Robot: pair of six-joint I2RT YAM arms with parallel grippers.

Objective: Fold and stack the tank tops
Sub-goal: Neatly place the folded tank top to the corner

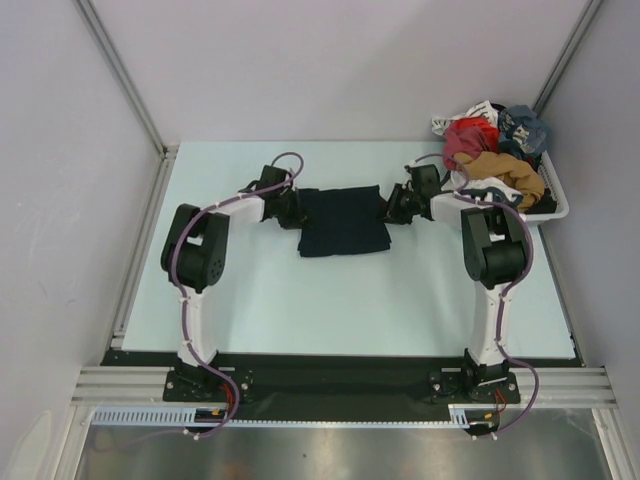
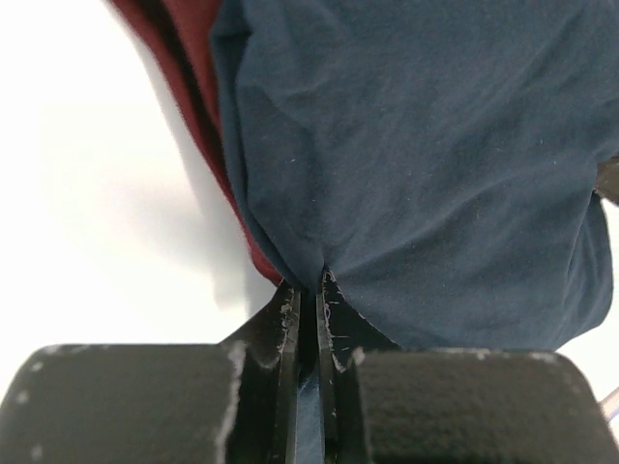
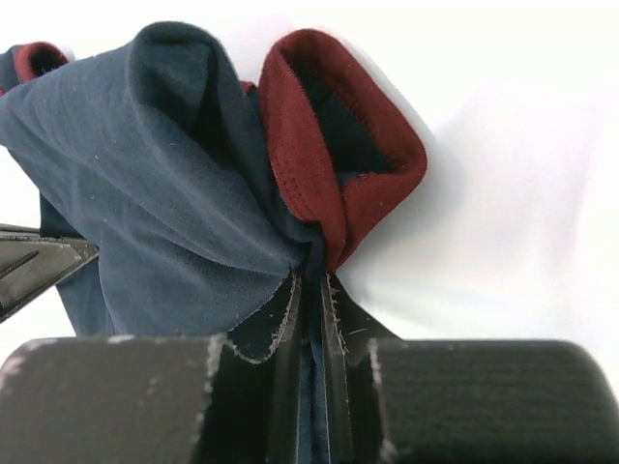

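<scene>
Wrist views alone show jaws clamped on navy tank top (image 2: 416,145).

On the navy tank top (image 2: 416,164): no word, tag or number that I can read.
On the basket (image 1: 556,208): no lettering I can make out.
On the clothes (image 1: 490,150) piled in it: any print is too small for me to read.

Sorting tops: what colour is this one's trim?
Maroon trim on navy tank top; best in right wrist view.
</scene>
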